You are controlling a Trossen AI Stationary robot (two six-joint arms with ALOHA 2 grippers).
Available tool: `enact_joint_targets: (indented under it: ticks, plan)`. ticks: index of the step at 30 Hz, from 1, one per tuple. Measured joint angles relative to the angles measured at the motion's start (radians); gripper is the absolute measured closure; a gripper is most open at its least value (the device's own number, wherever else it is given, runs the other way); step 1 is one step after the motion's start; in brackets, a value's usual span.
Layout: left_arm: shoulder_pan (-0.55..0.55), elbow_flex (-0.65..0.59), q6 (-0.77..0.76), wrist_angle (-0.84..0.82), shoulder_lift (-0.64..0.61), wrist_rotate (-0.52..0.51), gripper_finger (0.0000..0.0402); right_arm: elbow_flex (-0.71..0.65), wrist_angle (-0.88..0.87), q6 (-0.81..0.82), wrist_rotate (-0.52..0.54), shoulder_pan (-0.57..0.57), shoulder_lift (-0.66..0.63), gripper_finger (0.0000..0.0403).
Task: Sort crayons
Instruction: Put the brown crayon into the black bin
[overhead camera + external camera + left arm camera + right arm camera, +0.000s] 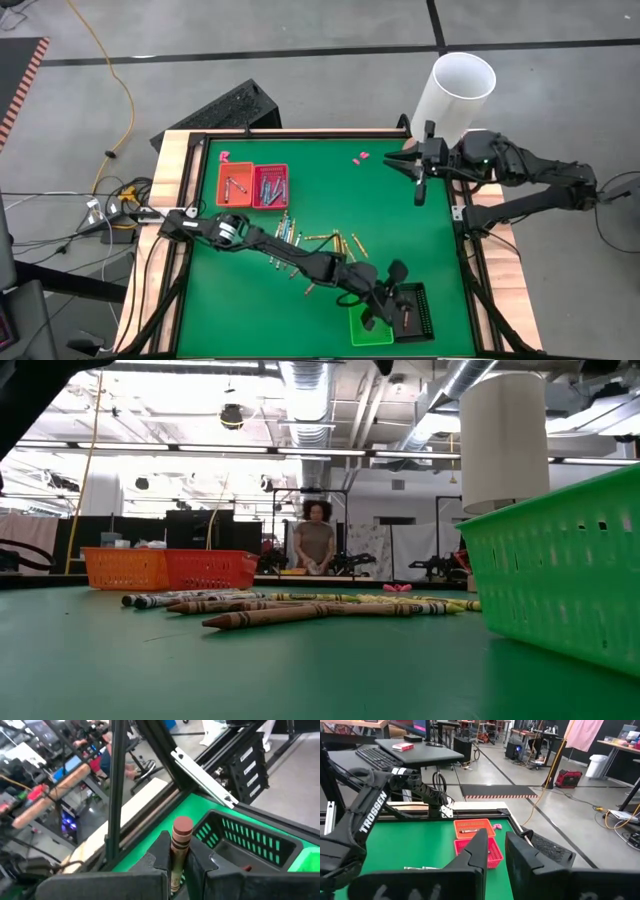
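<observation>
- Reaching across the green table (400, 215), the left arm was stretched toward the near right corner, and the left gripper (378, 300) was held over the black tray (358, 330).
- A brown-red crayon (180, 845) was clamped upright between the left gripper's fingers (161, 854), as shown in the left wrist view, with its blunt end above the fingertips and the black tray's slotted wall just beyond it.
- A black tray (418, 308) was placed directly beside the green tray, the two touching.
- The loose crayons (300, 240) were scattered near the middle of the table, between the red trays and the green tray; in the low view they were seen lying flat in a row, a brown one (300, 615) nearest the camera.
- An orange tray (235, 185) and a red tray (270, 186) were set side by side at the far left, each with grey sticks inside.
- Pink scraps (360, 157) were left on the far part of the table.
- The right gripper (420, 180) was held at the far right edge, near a white cylinder (455, 95), its fingers (479, 852) parted slightly with nothing between them.
- A person (316, 540) was seen in the room behind the table.
</observation>
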Motion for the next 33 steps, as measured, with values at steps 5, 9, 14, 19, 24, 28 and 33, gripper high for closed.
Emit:
enact_joint_targets:
  ticks: [5,9,14,19,24,28,33]
  plan:
    - [-0.008,0.000,0.049,0.016,0.000,-0.035,0.0394,0.000,0.001,0.000,0.000,0.000,0.011,0.0335]
    - [-0.004,0.000,0.052,0.017,0.000,-0.070,0.0394,0.000,0.005,0.000,0.000,0.000,0.016,0.0335]
    - [0.005,0.012,0.061,-0.014,0.000,-0.082,0.0394,0.000,0.015,0.000,0.000,0.000,0.016,0.0335]
    - [-0.005,0.154,0.092,-0.114,0.054,-0.095,0.0394,0.000,0.025,-0.006,0.000,-0.001,0.016,0.0335]
    - [-0.015,0.339,0.113,-0.319,0.155,-0.094,0.0394,0.000,0.024,-0.008,0.000,-0.002,0.016,0.0335]
    - [-0.020,0.314,0.138,-0.305,0.169,-0.096,0.0395,0.000,0.022,-0.009,0.000,-0.002,0.016,0.0335]
    - [-0.024,0.316,0.138,-0.314,0.189,-0.099,0.0393,0.000,0.018,-0.009,0.000,-0.002,0.016,0.0335]
